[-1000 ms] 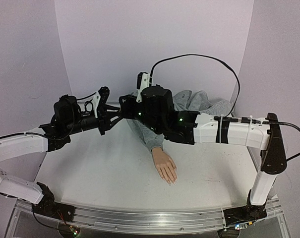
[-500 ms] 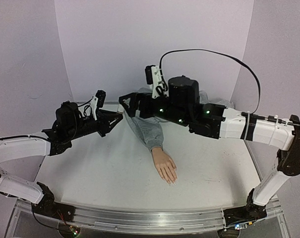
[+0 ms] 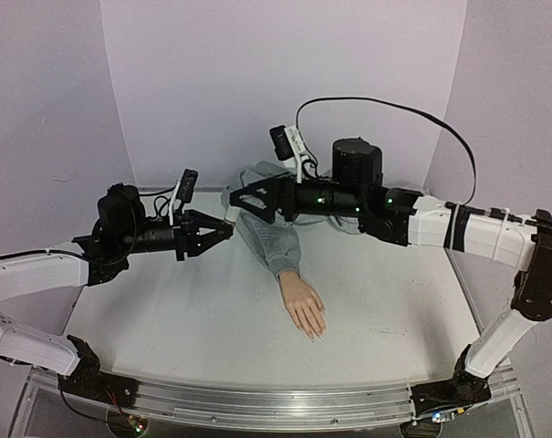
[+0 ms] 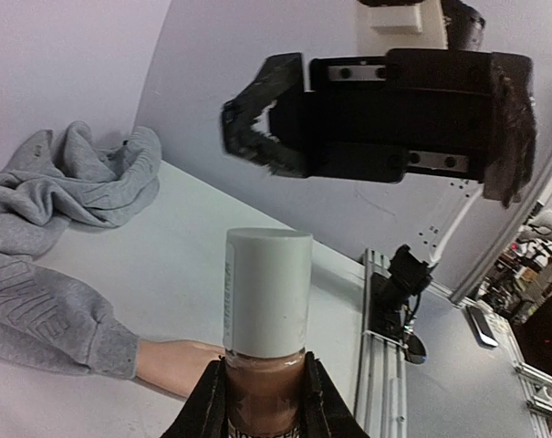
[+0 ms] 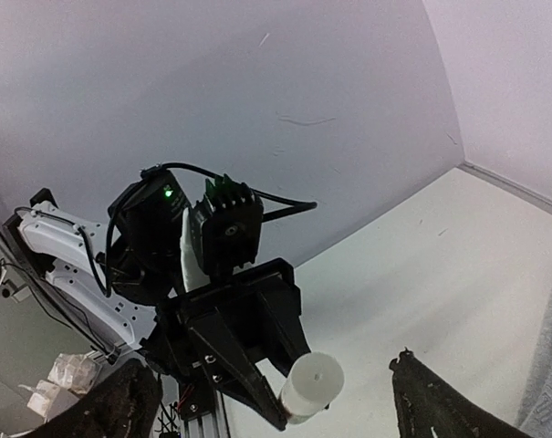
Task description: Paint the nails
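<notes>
The flesh-coloured mannequin hand [image 3: 304, 306] lies palm down mid-table, its grey sleeve [image 3: 271, 239] running to the back. Its nails [image 3: 315, 335] are tiny pale tips pointing toward the near edge. My left gripper [image 3: 223, 228] is shut on a small nail polish bottle [image 4: 265, 388] of brown polish, held above the table left of the sleeve. The bottle's white cap [image 4: 267, 292] is on and points at my right gripper [image 3: 239, 203]. That gripper is open a short way off, its fingers [image 5: 431, 401] spread wide on either side of the cap [image 5: 312, 385], touching nothing.
The rest of the grey sweatshirt [image 3: 367, 187] is bunched at the back wall behind the right arm. Lilac walls close in the back and both sides. A metal rail [image 3: 257, 401] runs along the near edge.
My right gripper has opened and pulled back to the right, away from the bottle's cap. My left gripper has shifted slightly lower and right, still holding the bottle.
</notes>
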You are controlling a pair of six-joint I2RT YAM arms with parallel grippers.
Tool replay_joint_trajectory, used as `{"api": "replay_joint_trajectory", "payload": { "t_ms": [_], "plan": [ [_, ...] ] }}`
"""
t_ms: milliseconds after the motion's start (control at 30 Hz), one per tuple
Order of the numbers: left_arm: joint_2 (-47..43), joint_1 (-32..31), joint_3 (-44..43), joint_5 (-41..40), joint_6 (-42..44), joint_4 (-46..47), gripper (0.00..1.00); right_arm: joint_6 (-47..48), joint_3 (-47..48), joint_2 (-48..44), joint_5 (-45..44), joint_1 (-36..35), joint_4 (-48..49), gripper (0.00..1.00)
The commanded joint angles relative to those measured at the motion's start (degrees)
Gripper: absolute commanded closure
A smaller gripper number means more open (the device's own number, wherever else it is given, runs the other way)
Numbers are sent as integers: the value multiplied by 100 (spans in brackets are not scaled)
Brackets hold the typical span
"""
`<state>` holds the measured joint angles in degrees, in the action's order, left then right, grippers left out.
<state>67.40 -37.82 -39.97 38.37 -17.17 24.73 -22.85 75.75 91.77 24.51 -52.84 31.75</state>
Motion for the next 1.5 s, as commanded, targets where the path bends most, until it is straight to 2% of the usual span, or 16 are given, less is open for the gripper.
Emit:
{"api": "replay_joint_trajectory", "payload": {
  "t_ms": [0,167,367,467,733,867,967,1000,1067,1167,1267,1333,1467],
  "plan": [
    [-88,21,-394,988,-207,170,100,-281,366,368,1069,64,702,17],
    [-20,21,-521,1358,-267,172,100,-503,531,718,1602,65,1015,31],
    [91,23,-565,1496,-266,170,100,-788,473,818,1756,69,1493,57],
    [116,21,-589,1491,-252,172,100,-880,466,896,1893,65,1614,67],
    [207,21,-659,1394,-218,172,100,-1111,355,1049,2001,60,1977,80],
    [247,21,-704,1277,-163,172,100,-1115,281,1037,1803,42,1967,90],
    [203,21,-638,696,-17,171,100,-1142,245,1021,1349,1,1862,100],
    [159,21,-583,358,65,179,100,-1151,228,1012,1149,-20,1753,100],
    [46,10,-445,-624,279,181,100,-1237,200,997,116,-116,1407,100],
    [-7,-17,-323,-2053,844,194,100,-1670,331,1038,-1806,-395,359,100],
    [268,-57,-420,-2901,1402,321,100,-2375,465,1074,-3520,-800,-127,100],
    [498,-92,-502,-3073,1690,502,100,-2614,685,1191,-3972,-1045,-175,100],
    [776,-189,-485,-3054,2109,804,100,-2789,1377,1627,-3816,-1265,-273,100]
  ]
}}
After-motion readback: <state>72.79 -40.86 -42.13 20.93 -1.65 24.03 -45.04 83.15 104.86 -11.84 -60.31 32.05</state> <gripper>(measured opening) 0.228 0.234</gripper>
